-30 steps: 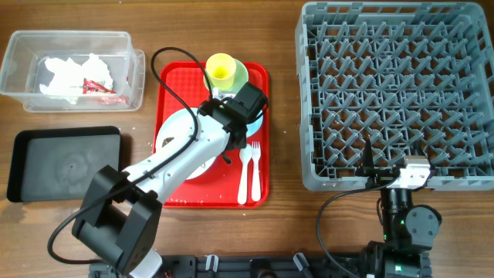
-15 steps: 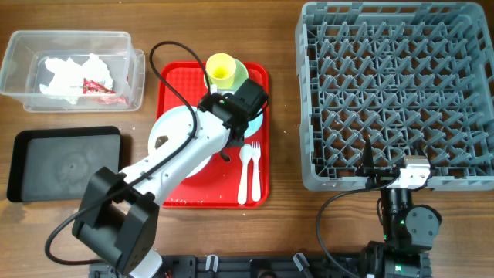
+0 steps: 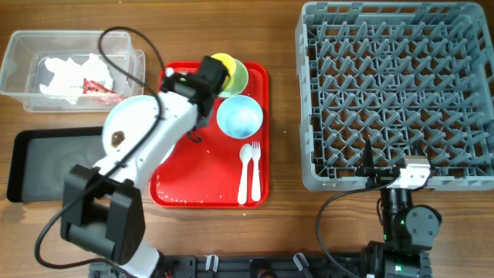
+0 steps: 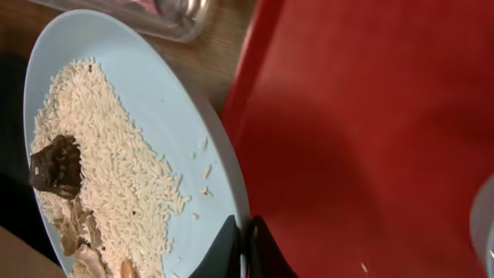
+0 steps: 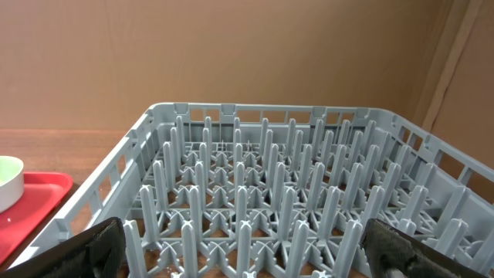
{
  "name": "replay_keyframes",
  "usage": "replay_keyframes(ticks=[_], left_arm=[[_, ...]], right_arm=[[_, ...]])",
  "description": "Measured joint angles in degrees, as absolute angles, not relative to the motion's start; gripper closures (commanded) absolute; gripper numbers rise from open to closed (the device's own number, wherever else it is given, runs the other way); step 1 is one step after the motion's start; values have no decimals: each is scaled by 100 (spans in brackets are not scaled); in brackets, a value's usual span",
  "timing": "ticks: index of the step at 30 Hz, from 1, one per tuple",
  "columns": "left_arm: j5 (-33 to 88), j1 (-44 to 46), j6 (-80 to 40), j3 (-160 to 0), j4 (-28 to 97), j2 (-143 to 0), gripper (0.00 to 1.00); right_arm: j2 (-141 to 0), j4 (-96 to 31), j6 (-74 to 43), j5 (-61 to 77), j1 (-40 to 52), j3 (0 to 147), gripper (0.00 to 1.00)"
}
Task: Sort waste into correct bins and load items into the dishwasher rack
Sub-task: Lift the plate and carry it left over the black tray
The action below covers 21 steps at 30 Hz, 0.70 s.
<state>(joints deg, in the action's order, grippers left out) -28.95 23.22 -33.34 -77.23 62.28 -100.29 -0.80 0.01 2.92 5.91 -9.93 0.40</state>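
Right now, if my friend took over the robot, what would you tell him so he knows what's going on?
Left gripper: shut on the light blue plate at its rim, holding it past the red tray's left edge, beside the clear tub and black tray. The plate carries rice and brown scraps.
Right gripper: open, empty, at the rack's front edge.
Done: napkins and red wrapper are in the clear tub.
Left: dump the plate's food, probably into the black tray. Then rack the plate, blue bowl, yellow cup, green bowl, spoon and fork.
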Motion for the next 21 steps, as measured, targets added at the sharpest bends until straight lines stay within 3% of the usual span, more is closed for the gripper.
replay_keyframes(ticks=[12, 21], left_arm=[[-2764, 687, -3330, -7874, 5293, -9944, 96], [-1533, -976, -3155, -7876, 4600, -9915, 96]], right_arm=[[-80, 1, 292, 589, -993, 38, 0], [-80, 1, 292, 589, -993, 38, 0]])
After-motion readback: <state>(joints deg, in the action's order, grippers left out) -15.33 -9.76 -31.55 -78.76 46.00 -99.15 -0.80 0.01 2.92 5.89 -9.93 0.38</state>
